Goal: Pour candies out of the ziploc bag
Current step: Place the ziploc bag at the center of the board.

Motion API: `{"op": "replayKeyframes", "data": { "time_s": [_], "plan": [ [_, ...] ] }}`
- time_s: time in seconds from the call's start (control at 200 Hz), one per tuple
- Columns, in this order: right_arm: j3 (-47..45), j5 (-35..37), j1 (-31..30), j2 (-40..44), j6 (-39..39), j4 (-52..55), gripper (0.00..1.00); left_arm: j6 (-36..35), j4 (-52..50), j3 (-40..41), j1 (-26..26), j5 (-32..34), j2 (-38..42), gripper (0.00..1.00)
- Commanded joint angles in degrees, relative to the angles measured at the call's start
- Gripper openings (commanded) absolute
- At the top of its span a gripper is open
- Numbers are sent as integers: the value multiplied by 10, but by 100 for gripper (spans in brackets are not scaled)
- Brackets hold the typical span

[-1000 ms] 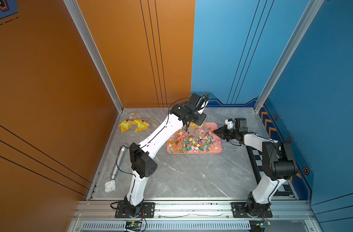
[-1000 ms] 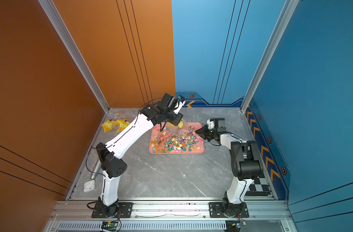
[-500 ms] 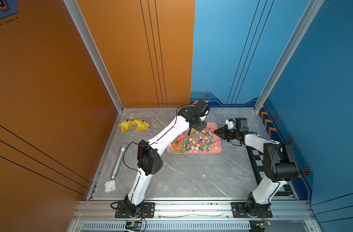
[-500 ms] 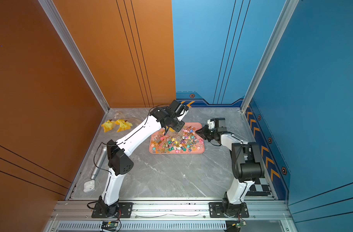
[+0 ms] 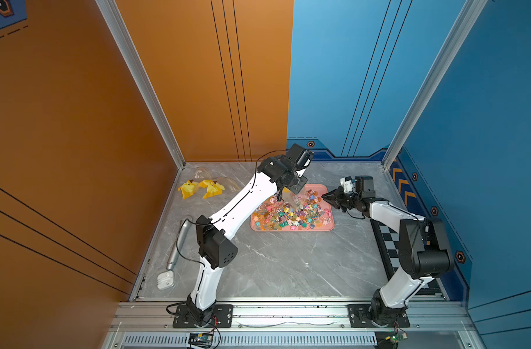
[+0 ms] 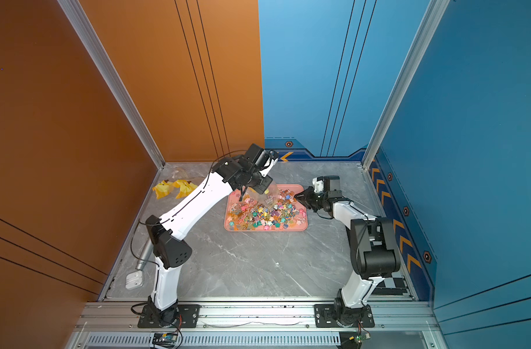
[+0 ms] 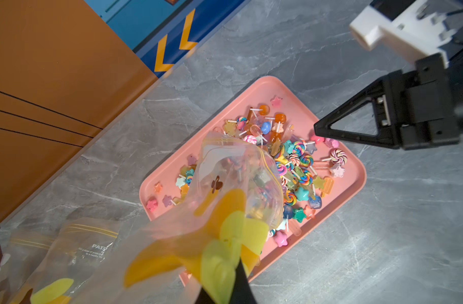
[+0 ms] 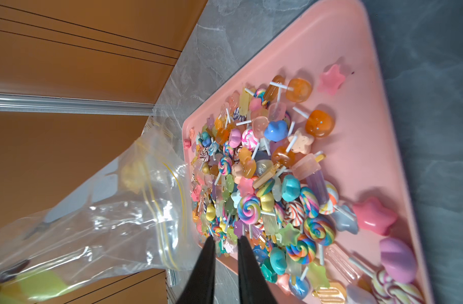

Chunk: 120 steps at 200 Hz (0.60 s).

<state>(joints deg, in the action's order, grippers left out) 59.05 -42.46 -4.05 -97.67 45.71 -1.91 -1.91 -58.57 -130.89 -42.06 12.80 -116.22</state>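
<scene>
Grey marbled tabletop (image 5: 276, 266), enclosed by orange and blue walls; contents listed by position from each pincer.

1. Pincers, two. Left pincer (image 5: 279, 196): clenched on the bottom end of the ziploc bag, raised over the tray. Right pincer (image 8: 225, 239): fingers slightly parted with a narrow gap, grasping nothing, low at the tray's edge and pointing towards the left pincer.

2. Ziploc bag (image 7: 238, 171), one, clear with a yellow zip line. It hangs from the left pincer with its mouth open and turned down, just above the heap. The mouth is near the right pincer's tips and not touching them. Whether any sweets are left inside cannot be told.

3. Tray (image 8: 357, 79), one, pink, rectangular, flat on the tabletop below the left pincer and in front of the right pincer.

4. Candies (image 8: 264, 184), too many to count: swirl lollipops on white sticks, stars and ice-lolly shapes in mixed colours, heaped on the tray between the two pincers. One pink star (image 8: 333, 79) lies apart on bare tray, on the right pincer's side of the heap.

5. Spare clear bags (image 7: 67, 250), two yellow shapes showing, well away from the left pincer, near the orange wall.

6. Grey cylinder (image 5: 178, 244), one, and white case (image 5: 165, 280), one, both well apart from either pincer.
</scene>
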Motion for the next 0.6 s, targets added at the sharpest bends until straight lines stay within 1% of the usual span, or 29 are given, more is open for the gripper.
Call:
{"op": "replayKeyframes", "data": {
  "time_s": [0.0, 0.05, 0.105, 0.27, 0.4, 0.596],
  "plan": [
    [-11, -2, -7, 41, -25, 19, 31, 16, -9, 10, 17, -37, 42, 0],
    [-14, -9, -8, 53, -28, 19, 37, 26, -9, 16, 28, -63, 53, 0],
    [-20, -14, -9, 68, -31, 17, 40, 35, -8, 24, 41, -91, 64, 0],
    [-37, -9, -10, 105, -38, 32, 43, 56, 4, 59, 82, -139, 95, 0],
    [-47, -2, -13, 130, -43, 41, 44, 82, 57, 129, 122, -186, 140, 0],
    [-51, 5, -17, 150, -48, 56, 46, 124, 148, 251, 183, -226, 217, 0]
  ]
}}
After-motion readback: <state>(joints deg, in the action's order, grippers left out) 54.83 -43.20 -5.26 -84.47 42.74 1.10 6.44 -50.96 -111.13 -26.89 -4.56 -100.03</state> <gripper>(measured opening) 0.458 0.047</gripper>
